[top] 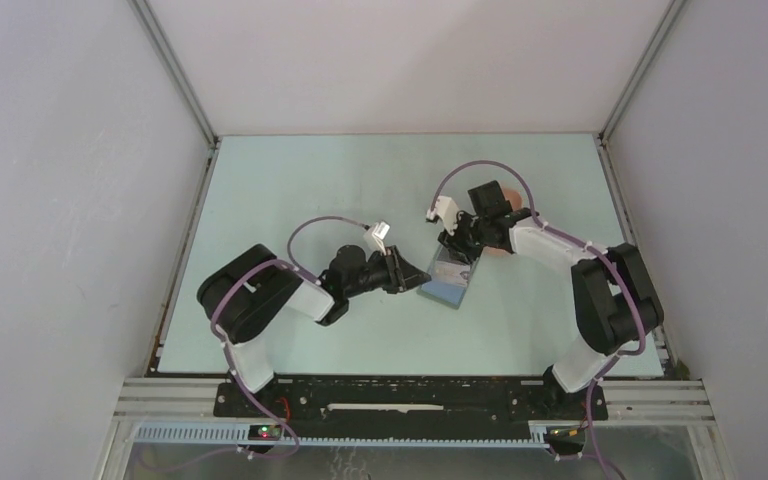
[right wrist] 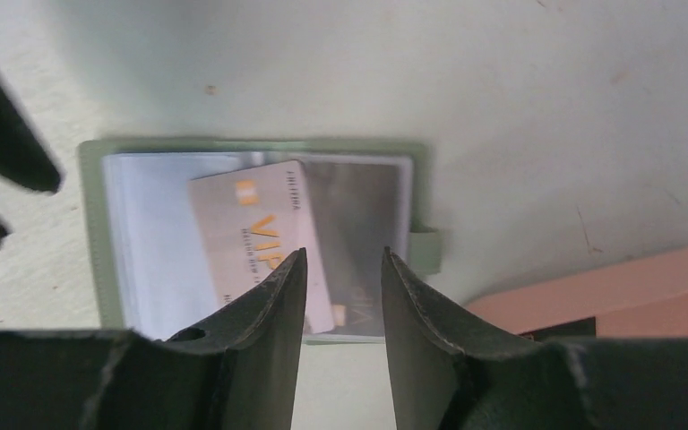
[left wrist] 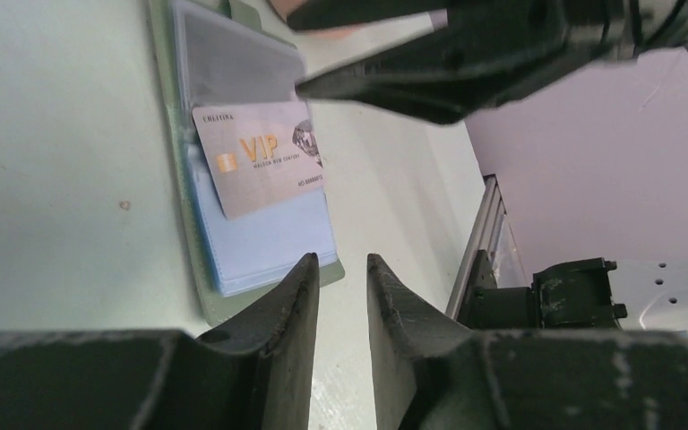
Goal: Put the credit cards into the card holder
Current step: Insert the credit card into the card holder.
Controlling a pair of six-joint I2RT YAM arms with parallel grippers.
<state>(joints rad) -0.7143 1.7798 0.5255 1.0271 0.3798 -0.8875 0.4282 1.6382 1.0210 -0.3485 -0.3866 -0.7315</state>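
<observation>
**Seating a crooked card: slip, jam and collision risks**

The holder lies open and flat on the table, at the centre of the top view between both arms. The silver card rests on it skewed, across the middle fold. I can't tell whether any edge is inside a pocket, and it looks not seated yet. A second card is not clearly made out.

The left gripper has its fingers a narrow gap apart with nothing between them, at the holder's edge at the bottom of its own view. The right gripper has its fingers apart and empty, over the card's lower corner. Whether it touches the card, I can't tell.

Risks, my read:
- Pushing the card while it is crooked could catch a corner on a pocket lip, so it jams or buckles the sleeve.
- Nothing seems to pin the holder, so a sideways push would likely slide the holder instead of feeding the card.
- A nudge to the loose card could send it off onto the table.
- Both grippers crowd the same small spot, so their fingers could knock together.
- The tray sits just beside the holder at the lower right of the right view, and a shoved holder could ride up on its rim.
</observation>
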